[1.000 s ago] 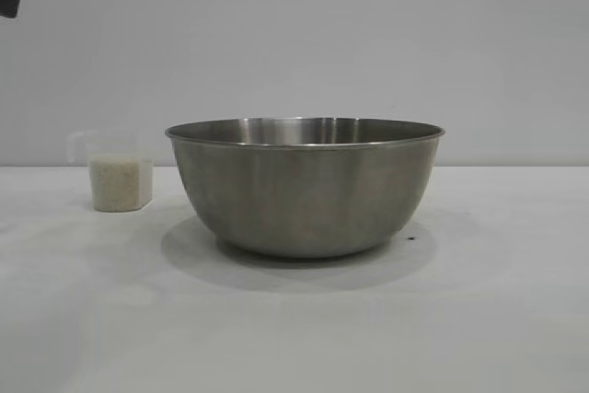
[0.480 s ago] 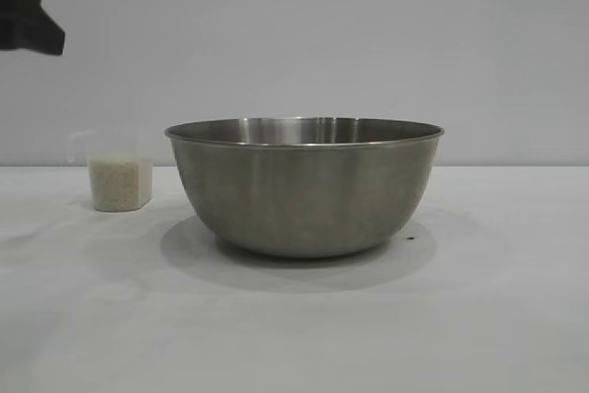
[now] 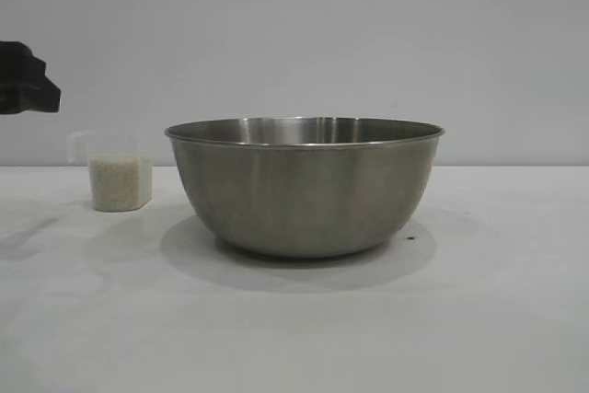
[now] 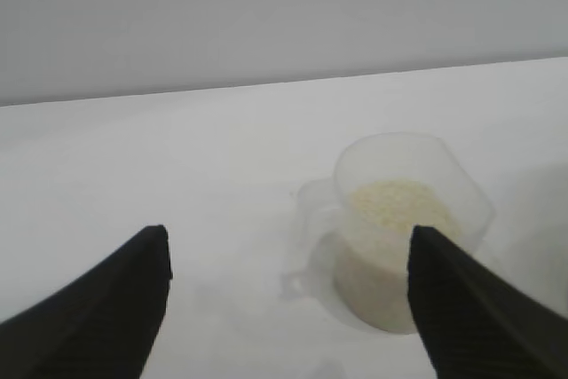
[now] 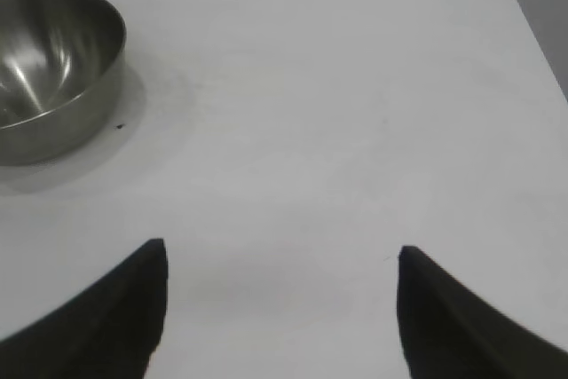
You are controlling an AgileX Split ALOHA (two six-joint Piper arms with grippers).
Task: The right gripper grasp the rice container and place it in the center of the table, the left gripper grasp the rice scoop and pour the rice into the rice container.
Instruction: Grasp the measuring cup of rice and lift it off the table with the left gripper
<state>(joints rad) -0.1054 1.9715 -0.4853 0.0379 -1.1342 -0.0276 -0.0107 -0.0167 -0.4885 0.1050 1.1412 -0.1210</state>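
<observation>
Here the left gripper (image 4: 288,295) hangs with its jaws spread wide and nothing between them, above the table (image 3: 479,319) at the far left of the scene. Just beyond its tips stands the rice scoop (image 4: 410,228), upright, holding rice (image 4: 401,206). To the right, in the middle, sits the rice container (image 3: 305,186). The right gripper (image 5: 280,308) is also wide open and empty, well apart from the steel bowl.

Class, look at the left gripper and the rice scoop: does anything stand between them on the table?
Nothing visible does. The left gripper is open and empty, and only bare table lies between it and the rice scoop, which stands upright.
</observation>
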